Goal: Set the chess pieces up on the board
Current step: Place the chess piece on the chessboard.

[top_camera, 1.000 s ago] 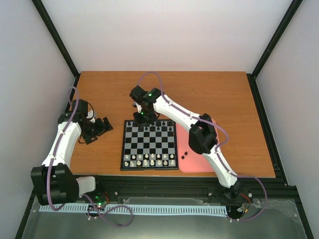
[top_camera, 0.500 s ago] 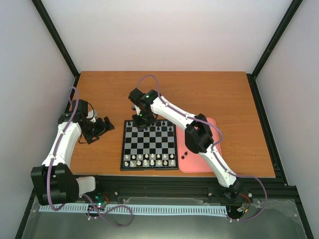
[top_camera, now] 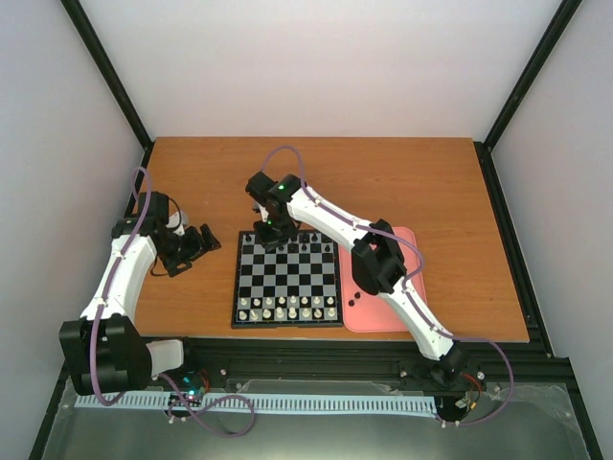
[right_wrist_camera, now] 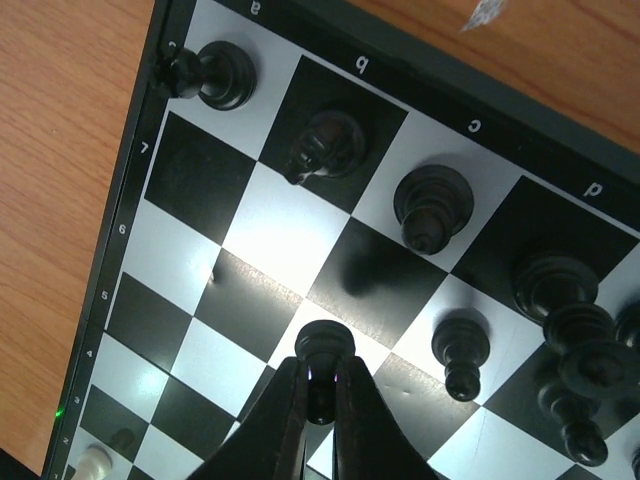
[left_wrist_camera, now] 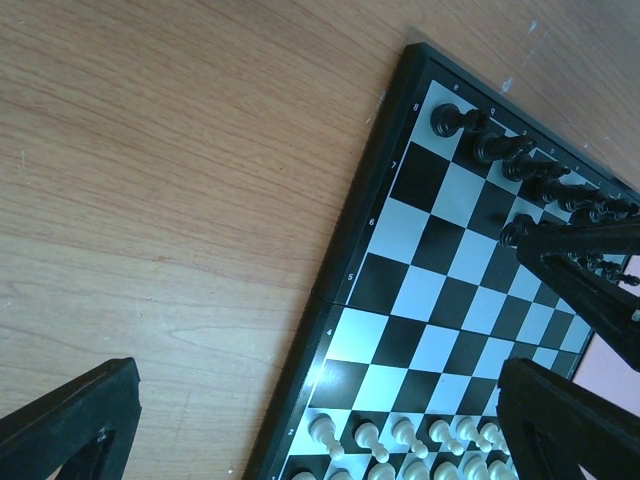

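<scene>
The board [top_camera: 285, 278] lies mid-table, with white pieces [top_camera: 287, 308] along its near two rows and black chess pieces [top_camera: 308, 247] along the far edge. My right gripper [right_wrist_camera: 322, 372] is shut on a black pawn [right_wrist_camera: 323, 346], held just above the squares near the board's far-left corner. Beyond it a rook [right_wrist_camera: 225, 75], knight [right_wrist_camera: 325, 145] and bishop [right_wrist_camera: 432, 205] stand on the back row, and another pawn [right_wrist_camera: 460, 345] stands to the right. My left gripper [top_camera: 204, 241] rests open and empty over the table, left of the board [left_wrist_camera: 430, 300].
A pink tray [top_camera: 369, 314] lies against the board's right side, partly under the right arm. Bare wooden table [top_camera: 431, 182] surrounds the board. In the left wrist view, the right gripper's fingers [left_wrist_camera: 585, 250] show over the far squares.
The right gripper has come down slightly at the board's far edge with the pawn still in it. The left arm has not moved.
</scene>
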### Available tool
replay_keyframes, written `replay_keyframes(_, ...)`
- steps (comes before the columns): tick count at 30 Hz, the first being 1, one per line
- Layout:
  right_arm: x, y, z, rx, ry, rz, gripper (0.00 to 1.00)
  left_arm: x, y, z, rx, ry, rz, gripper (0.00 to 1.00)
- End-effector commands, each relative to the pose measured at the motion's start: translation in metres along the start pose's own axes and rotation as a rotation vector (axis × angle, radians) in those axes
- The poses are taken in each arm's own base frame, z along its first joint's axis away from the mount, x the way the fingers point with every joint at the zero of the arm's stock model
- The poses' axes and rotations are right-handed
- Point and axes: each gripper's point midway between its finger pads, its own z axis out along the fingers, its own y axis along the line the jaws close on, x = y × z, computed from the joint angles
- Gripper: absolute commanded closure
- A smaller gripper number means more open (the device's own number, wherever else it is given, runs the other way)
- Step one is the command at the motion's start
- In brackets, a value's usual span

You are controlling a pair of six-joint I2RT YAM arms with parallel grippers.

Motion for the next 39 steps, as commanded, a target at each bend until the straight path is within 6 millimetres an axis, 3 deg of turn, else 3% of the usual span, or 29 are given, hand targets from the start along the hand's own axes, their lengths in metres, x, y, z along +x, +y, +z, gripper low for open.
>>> replay_keyframes(1, -0.0069, 0.0021, -0.0023, 0.027, -0.036, -0.001, 0.94, -0.004, -0.0049, -0.0022, 0.028, -0.019, 0.001, 0.01)
replay_keyframes(39, -0.009, -0.004, 0.0038, 0.057, -0.04, -0.004, 0.85, -0.0046, -0.0057, 0.0008, 0.035, -0.011, 0.002, 0.01)
